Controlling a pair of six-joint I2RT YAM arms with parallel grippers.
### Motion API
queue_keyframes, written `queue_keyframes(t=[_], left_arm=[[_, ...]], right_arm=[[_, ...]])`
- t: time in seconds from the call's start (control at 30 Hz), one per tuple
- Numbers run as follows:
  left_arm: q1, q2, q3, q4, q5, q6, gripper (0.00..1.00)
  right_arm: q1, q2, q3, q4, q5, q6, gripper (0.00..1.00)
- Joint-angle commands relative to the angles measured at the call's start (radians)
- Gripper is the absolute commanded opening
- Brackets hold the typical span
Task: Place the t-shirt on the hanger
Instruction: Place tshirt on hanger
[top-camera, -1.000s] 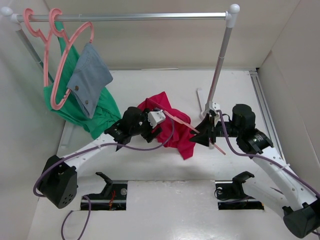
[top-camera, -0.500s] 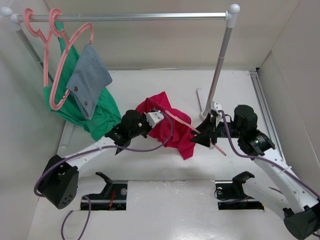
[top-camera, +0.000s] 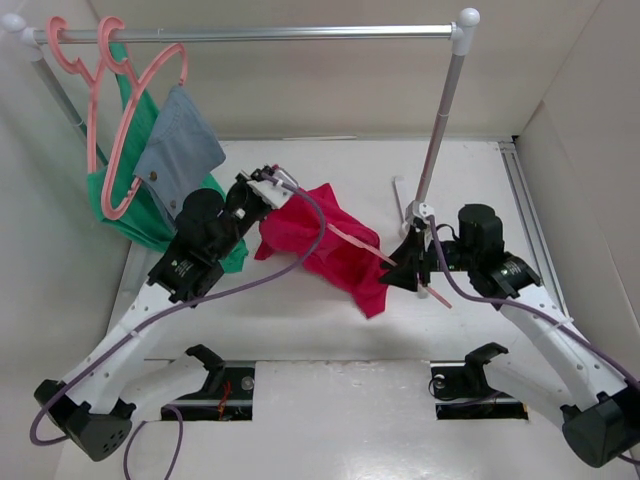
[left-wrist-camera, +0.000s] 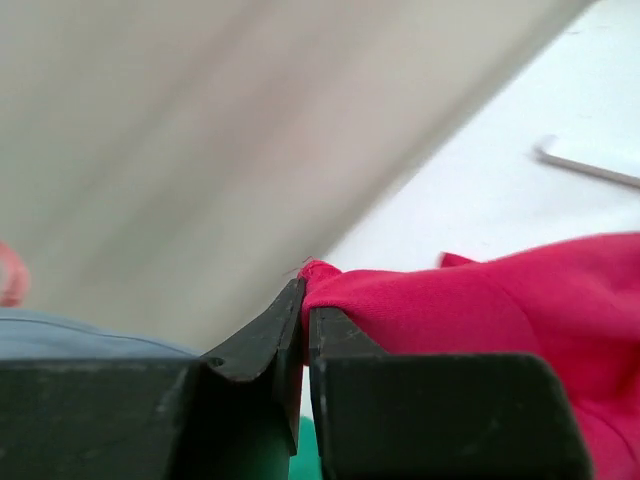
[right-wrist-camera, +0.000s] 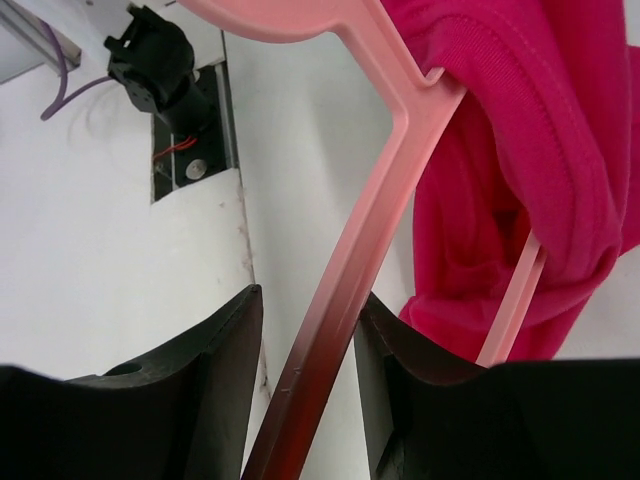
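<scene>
Near the centre of the top view, the t-shirt (top-camera: 325, 245) hangs bunched above the tabletop (top-camera: 300, 320), with the hanger (top-camera: 357, 241) slanting across it. At the shirt's upper-left corner the left gripper (left-wrist-camera: 303, 300) is pinched tight on an edge of the cloth. To the shirt's right, the right gripper (right-wrist-camera: 305, 330) clasps the hanger's bar. One hanger end seems tucked inside the fabric, so the job looks only partly started. The shirt is not yet spread over both sloping shoulders.
</scene>
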Motion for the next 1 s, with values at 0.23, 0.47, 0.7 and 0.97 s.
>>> queue_keyframes(t=[0.23,0.47,0.7,0.97], left_arm=[[0.099,0.242,0.133,0.038,-0.265,0.052,0.0],[0.109,0.353,0.201,-0.08,-0.213,0.019,0.11],[0.109,0.329,0.247,-0.194,-0.016,-0.039,0.77],[0.109,0.177,0.256,-0.203,0.239,-0.094,0.69]], right_arm=[[-0.006,-0.037,0.087,0.022,-0.167,-0.047,0.0],[-0.006,-0.068,0.076,0.065,-0.21,-0.015,0.0],[-0.006,-0.088,0.047,0.105,-0.154,-0.004,0.0],[-0.006,-0.059,0.056,0.114,-0.123,-0.013,0.0]])
